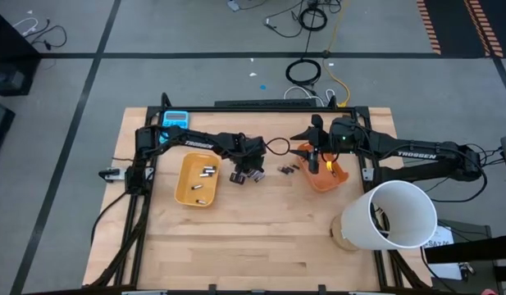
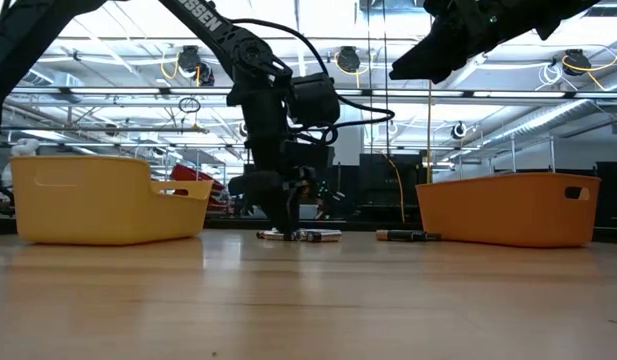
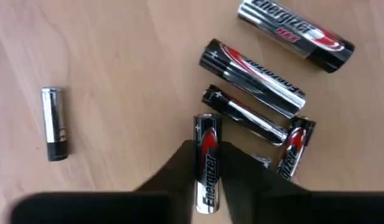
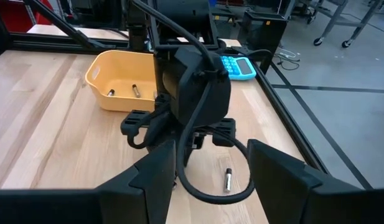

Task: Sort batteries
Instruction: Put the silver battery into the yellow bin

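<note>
Wooden table (image 1: 261, 238), loose batteries (image 3: 254, 81) crowding left end effector (image 3: 207, 180), yellow tray (image 1: 187, 192) beside

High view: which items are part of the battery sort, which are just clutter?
Job:
- batteries loose on the table
- yellow tray with batteries in it
- orange tray
- left gripper, fingers either side of one battery
- right gripper, over the orange tray

Lying about:
- calculator
- white tube
- cables on the floor
</note>
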Controlling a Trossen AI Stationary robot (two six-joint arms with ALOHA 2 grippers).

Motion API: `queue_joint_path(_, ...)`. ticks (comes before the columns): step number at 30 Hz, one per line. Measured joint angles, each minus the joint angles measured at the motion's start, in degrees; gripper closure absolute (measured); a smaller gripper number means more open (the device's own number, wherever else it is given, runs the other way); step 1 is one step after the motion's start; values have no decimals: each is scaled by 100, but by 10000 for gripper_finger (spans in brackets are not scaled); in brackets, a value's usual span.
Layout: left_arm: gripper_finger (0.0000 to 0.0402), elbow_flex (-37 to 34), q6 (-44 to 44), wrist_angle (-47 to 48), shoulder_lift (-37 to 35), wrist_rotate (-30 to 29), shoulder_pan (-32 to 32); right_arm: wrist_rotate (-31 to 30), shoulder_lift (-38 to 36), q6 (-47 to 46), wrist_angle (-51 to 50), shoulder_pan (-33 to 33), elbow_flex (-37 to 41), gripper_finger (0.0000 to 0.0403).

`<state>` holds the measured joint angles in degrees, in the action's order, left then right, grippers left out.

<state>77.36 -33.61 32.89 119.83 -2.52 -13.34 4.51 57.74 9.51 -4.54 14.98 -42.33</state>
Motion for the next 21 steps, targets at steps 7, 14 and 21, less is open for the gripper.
queue_joint_path(7,360,240,203,481,-186,-437,167,0,2,3,-4,0,-2,213)
queue_joint_path(14,360,846,1193,1975,-1276,-538,395,-5,2,66,7,2,-4,213)
queue_joint_path(21,331,517,3412,3259,-2188,333,495,-9,4,125,44,2,-4,213)
